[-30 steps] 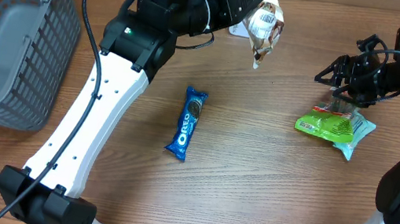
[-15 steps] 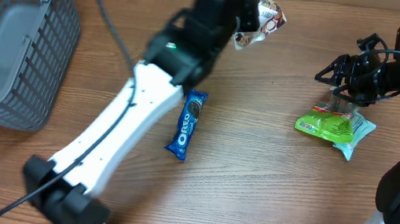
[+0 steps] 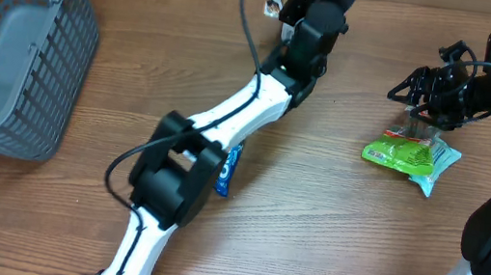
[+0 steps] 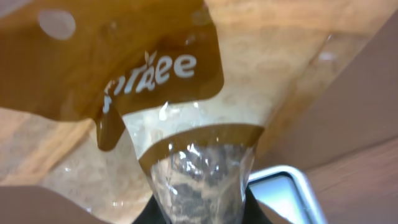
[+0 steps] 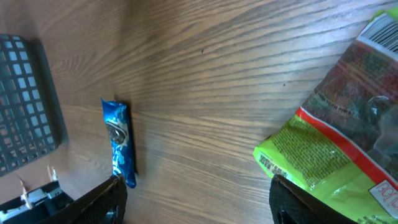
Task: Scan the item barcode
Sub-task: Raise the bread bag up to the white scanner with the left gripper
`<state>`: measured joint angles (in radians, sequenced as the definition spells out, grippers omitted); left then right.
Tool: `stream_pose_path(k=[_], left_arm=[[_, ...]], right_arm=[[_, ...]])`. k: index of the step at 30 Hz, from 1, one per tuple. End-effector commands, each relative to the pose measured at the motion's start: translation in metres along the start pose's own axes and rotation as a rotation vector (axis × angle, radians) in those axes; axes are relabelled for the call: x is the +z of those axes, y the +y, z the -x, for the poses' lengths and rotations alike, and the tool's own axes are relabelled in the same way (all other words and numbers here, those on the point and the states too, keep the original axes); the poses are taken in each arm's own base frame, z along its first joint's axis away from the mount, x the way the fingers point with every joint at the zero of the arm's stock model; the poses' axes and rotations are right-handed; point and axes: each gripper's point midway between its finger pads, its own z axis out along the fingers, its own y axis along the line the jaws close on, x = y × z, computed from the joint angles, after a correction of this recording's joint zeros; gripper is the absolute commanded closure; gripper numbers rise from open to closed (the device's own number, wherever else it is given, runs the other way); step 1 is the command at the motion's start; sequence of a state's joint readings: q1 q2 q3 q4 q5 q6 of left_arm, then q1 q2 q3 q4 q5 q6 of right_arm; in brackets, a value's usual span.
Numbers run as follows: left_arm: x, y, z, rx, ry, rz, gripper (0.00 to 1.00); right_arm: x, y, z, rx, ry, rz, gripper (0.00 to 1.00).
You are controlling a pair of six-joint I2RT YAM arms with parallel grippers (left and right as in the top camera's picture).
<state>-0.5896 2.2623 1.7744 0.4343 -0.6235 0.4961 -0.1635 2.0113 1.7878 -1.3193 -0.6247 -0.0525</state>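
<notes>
Snack packet (image 4: 186, 143), clear film with a brown printed band and white lettering ending in "ree", fills the left wrist view. It is pinched at its lower end by the left claw (image 4: 200, 211), whose 2 dark fingers are clenched on it at the bottom edge of that view. Crumpled, see-through film shows just above the grip. Below and to the right of the packet sits a pale object with a grey rounded rim (image 4: 287, 190); too little of it shows to say what it is.

From overhead, the left arm (image 3: 229, 116) reaches right across the wooden bench (image 3: 310, 225) to the far edge. The claw is cut off by the top of the frame there, so the packet itself is hard to make out; the pale scrap beside the wrist is probably part of it.

The right claw (image 3: 425, 89) hangs released above the far end of a green pouch (image 3: 407, 154), which lies flat on the bench at the right side. In the right wrist view its fingers (image 5: 291, 200) stand wide apart with nothing between them.

A blue Oreo pack (image 5: 119, 143) lies near the middle of the bench, partly hidden overhead by the left arm. A grey mesh basket (image 3: 7, 34) stands at the left edge, well apart from everything else.
</notes>
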Motion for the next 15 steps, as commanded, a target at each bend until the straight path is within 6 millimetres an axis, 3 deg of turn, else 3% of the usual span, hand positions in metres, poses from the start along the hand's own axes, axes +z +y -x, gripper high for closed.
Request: stream_pose_path(k=[1,7,15], left_arm=[[0.002,0.006,0.009,0.283,-0.036,0.097,0.96],[0.007,0.005,-0.009,0.251,-0.075,0.231,0.96],[0.011,0.001,-0.004,0.163,-0.232,0.235,0.96]], right_arm=[[-0.017,0.012,0.006,-0.047,-0.054,-0.002,0.26],[-0.017,0.012,0.006,-0.046,-0.054,-0.002,0.26],[-0.017,0.012,0.006,-0.047,-0.054,-0.003,0.26]])
